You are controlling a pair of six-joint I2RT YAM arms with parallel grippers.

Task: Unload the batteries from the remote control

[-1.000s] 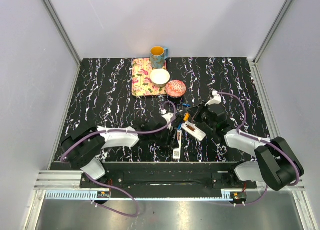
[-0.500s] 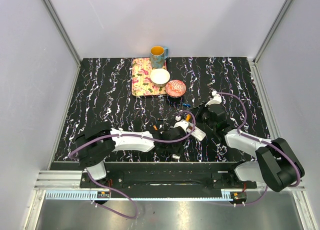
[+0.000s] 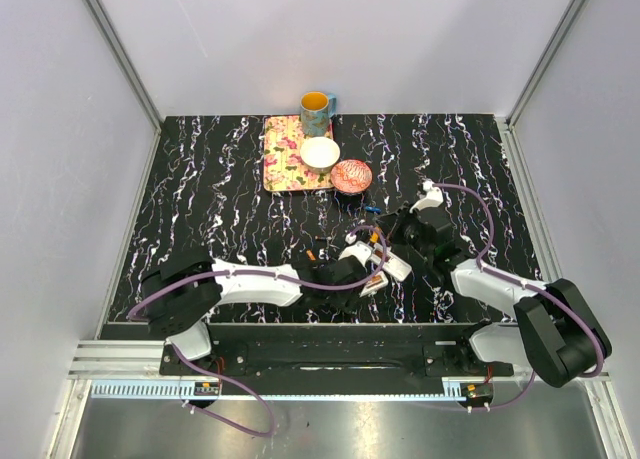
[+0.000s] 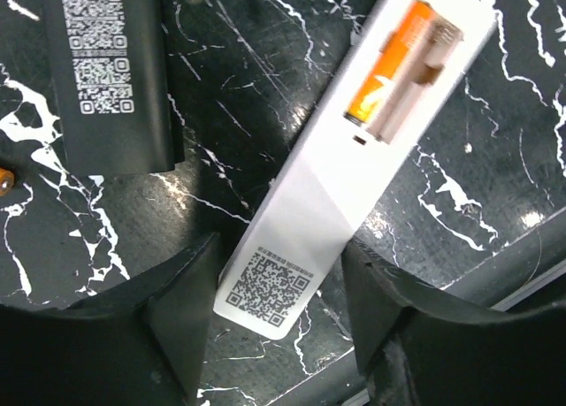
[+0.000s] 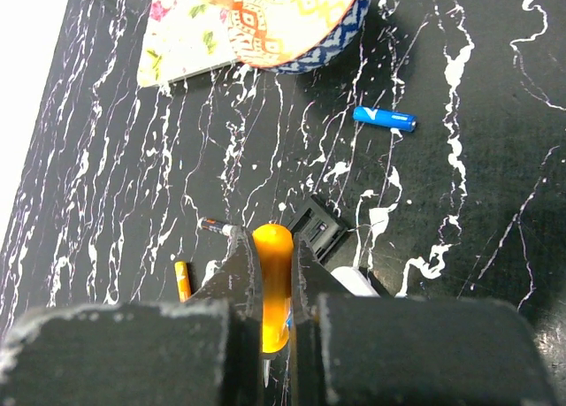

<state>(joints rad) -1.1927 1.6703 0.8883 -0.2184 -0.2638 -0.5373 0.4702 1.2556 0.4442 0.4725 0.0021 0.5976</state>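
Note:
A white remote (image 4: 354, 158) lies face down with its battery bay open; one orange battery (image 4: 389, 79) sits in the bay. My left gripper (image 4: 279, 251) is open and straddles the remote's QR-code end, with a gap at each finger. A black remote (image 4: 110, 79) lies to its left. My right gripper (image 5: 272, 247) is shut on an orange-handled screwdriver (image 5: 272, 291), above another white remote. Loose on the table are a blue battery (image 5: 383, 117), an orange battery (image 5: 181, 278) and a dark one (image 5: 217, 226). In the top view the left gripper (image 3: 362, 269) and the right gripper (image 3: 400, 237) are close together.
A floral tray (image 3: 285, 154) with a white bowl (image 3: 320, 154) stands at the back. A patterned red bowl (image 3: 351, 175) is beside it and a yellow-and-blue mug (image 3: 316, 104) is behind. The table's front rail (image 3: 320, 344) is just in front of the left gripper.
My left arm has turned and come down a little at the end of the white remote. The right arm has barely moved and still holds the screwdriver.

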